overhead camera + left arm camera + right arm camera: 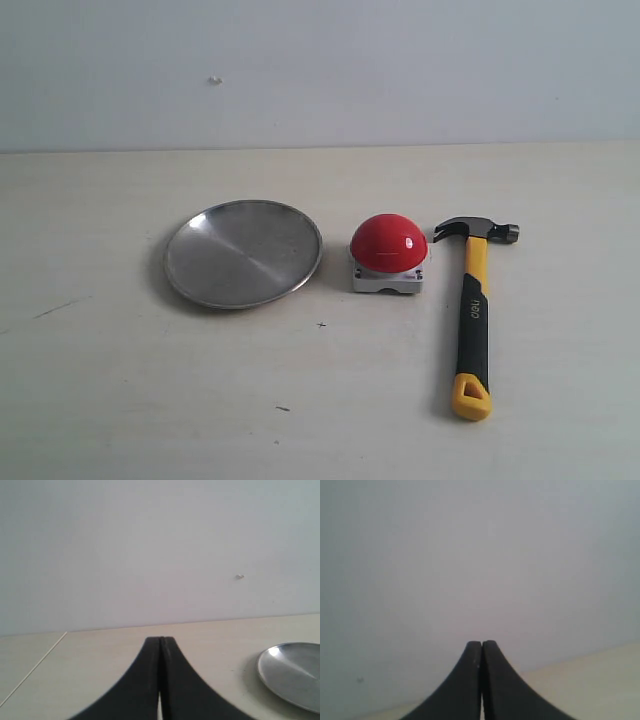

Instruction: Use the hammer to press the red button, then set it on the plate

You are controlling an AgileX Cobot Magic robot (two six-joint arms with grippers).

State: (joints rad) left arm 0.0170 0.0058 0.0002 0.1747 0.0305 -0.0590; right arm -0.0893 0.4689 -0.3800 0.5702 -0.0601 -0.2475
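The hammer (pixel 473 320) lies flat on the bench (pixel 150 400), just right of the red button (pixel 389 243), its handle pointing near, likely for easy grasping. The plate (pixel 243 252) sits left of the button. The left hand (pixel 160 640) and right hand (pixel 481 643) are clenched, empty.

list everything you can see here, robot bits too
plate: 1, silver, on the table, left of the button, nothing on it
button: 1, red dome on a grey base, between plate and hammer
hammer: 1, dark head with a yellow-and-black handle, lying flat right of the button, head toward the wall
table: 1, pale cream, under all three
wall: 1, off-white, behind the table
left gripper: 1, black, jaws shut, over the table, out of the exterior view
right gripper: 1, black, jaws shut, facing the wall, out of the exterior view
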